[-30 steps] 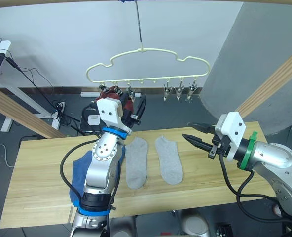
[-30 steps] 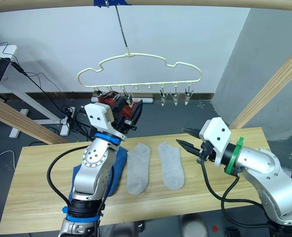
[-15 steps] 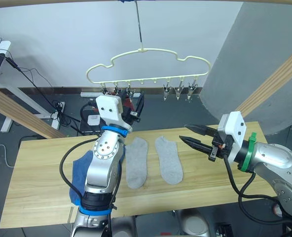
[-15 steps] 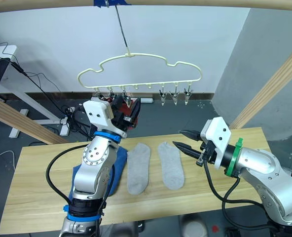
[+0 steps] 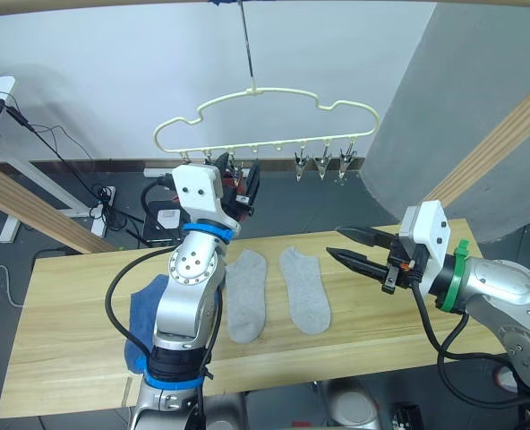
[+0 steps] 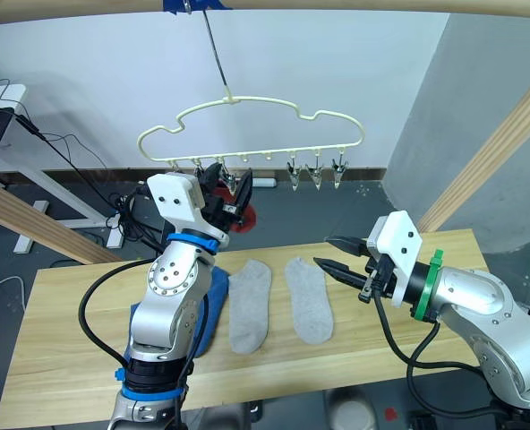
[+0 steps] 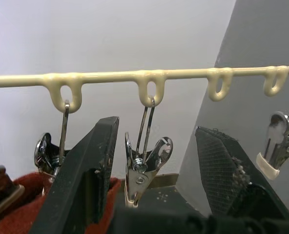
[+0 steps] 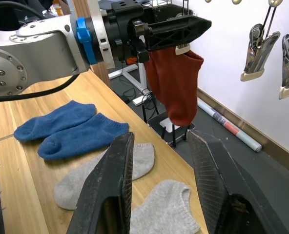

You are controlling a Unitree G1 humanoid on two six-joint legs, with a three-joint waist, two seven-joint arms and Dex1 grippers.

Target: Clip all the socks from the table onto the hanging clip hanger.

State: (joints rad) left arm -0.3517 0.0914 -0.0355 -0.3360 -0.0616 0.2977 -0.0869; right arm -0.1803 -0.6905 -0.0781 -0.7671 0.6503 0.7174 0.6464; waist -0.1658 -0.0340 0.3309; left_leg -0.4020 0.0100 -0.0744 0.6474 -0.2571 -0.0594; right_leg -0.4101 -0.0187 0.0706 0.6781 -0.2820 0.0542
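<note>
The cream clip hanger [image 5: 274, 143] hangs above the table's [image 5: 68, 358] far edge. My left gripper [image 6: 229, 184] is raised to its bottom bar and is open, with an empty metal clip [image 7: 143, 168] between its fingers. A dark red sock [image 8: 176, 83] hangs from the clips just beside it. Two light grey socks [image 5: 245, 296] [image 5: 303, 288] lie side by side mid-table, and blue socks [image 5: 147, 309] lie to their left, partly hidden by my left arm. My right gripper [image 5: 335, 242] hovers open over the table's right part, pointing towards the grey socks.
Three empty clips [image 5: 321, 166] hang at the hanger's right end. A wooden rail [image 6: 337, 4] with blue tape carries the hanger's hook. Slanted wooden beams [image 5: 23, 206] [image 5: 498, 152] flank the table. Cables and a power strip [image 5: 104, 197] lie on the floor behind.
My left gripper has risen closer to the hanger's bar, and the dark red sock bunched at its fingers now hangs beside it. The right gripper has barely shifted.
</note>
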